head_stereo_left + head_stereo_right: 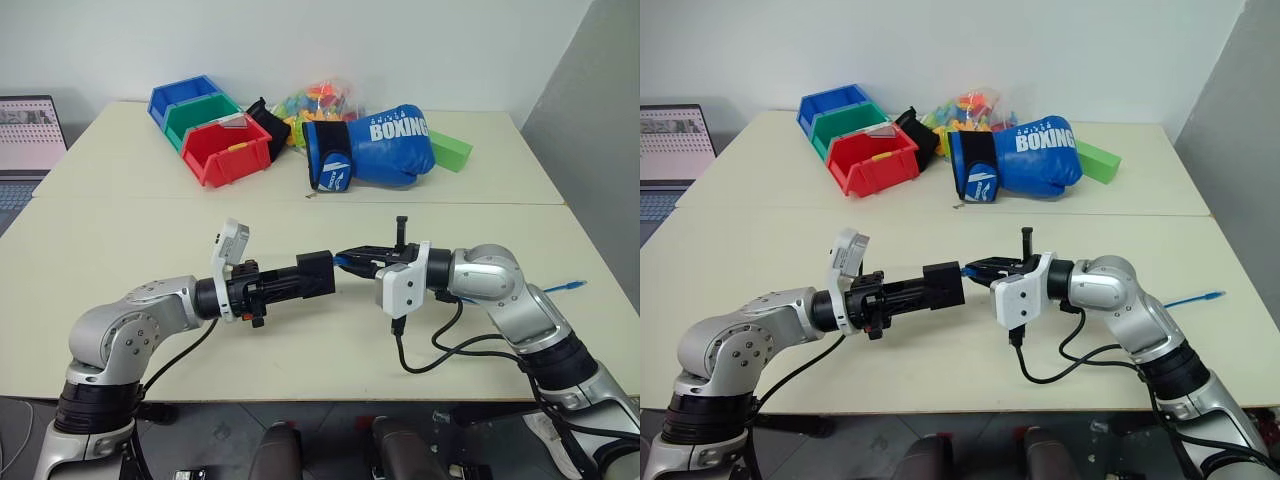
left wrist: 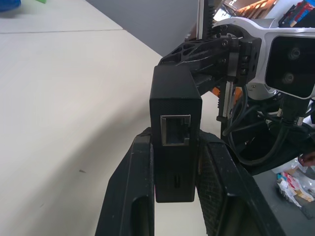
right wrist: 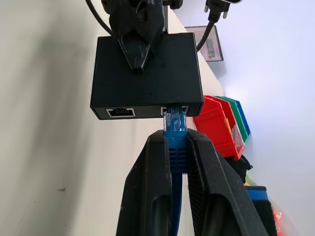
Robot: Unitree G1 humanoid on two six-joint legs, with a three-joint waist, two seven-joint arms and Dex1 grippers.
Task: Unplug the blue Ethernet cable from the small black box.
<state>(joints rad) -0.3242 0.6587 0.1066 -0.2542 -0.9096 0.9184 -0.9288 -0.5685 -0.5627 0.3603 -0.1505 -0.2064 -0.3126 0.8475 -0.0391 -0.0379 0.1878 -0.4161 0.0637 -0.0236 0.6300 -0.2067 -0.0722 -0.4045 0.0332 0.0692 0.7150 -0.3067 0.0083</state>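
So at frame centre the left claw pinched the small black box, the right claw clamped the blue Ethernet cable, plug not yet pulled out.

We are losing most of the blue Ethernet cable behind the right arm, and the laptop is running off the left edge.

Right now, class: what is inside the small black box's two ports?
One port of the small black box holds the blue Ethernet cable plug; the other is empty. The plug's tip is hidden inside.
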